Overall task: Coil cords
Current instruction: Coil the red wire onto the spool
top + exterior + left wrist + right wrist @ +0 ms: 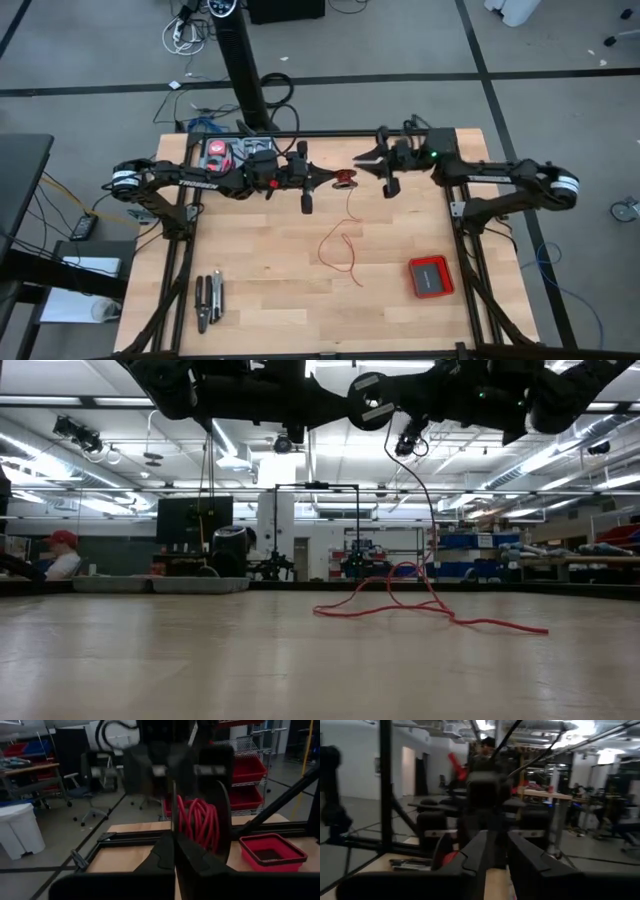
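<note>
High view: the left gripper is pinching the spool of red wire. The right gripper, just beside the spool, is spread. Loose wire hangs below the spool; turn slowly, keeping it tight

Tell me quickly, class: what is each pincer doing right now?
Left pincer: closed on the rim of the black spool carrying the red wire.
Right pincer: fingers apart, holding nothing visible.
</note>
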Available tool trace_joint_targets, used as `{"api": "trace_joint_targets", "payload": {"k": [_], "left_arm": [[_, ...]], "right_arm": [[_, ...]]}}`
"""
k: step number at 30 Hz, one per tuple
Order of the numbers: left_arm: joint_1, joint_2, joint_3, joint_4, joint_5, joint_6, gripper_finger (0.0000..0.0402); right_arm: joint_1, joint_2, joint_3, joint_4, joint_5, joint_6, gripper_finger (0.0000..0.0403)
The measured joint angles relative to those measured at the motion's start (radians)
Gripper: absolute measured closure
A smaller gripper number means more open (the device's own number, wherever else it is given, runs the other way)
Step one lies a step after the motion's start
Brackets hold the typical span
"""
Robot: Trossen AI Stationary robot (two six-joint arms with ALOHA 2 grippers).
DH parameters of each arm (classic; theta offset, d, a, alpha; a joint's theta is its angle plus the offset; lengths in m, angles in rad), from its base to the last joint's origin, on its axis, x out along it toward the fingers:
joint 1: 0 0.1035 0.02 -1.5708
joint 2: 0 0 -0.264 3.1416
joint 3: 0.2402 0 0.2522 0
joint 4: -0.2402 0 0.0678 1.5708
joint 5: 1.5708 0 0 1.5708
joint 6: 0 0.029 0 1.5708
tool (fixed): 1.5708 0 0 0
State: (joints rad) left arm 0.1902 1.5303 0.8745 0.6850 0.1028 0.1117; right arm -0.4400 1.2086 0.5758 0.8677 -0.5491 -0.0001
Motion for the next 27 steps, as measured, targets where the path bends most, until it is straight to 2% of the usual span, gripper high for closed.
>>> {"api": "trace_joint_targets", "payload": {"k": [8,15,22,27], "left_arm": [[-0.001,0.0,0.0,-0.012,-0.034,-0.015,0.0401],[0.001,-0.006,0.0,-0.017,-0.13,-0.041,0.0401],[0.007,-0.027,0.0,-0.011,-0.209,-0.064,0.0401],[0.007,-0.028,0.0,0.046,-0.239,-0.056,0.0401]], "right_arm": [[-0.051,-0.214,0.001,-0.259,-0.032,-0.016,0.0323],[0.029,-0.231,0.001,-0.455,-0.015,-0.091,0.0326],[0.158,-0.23,0.001,-0.534,0.205,-0.265,0.0326],[0.216,-0.227,0.001,-0.557,0.402,-0.297,0.0326]]}}
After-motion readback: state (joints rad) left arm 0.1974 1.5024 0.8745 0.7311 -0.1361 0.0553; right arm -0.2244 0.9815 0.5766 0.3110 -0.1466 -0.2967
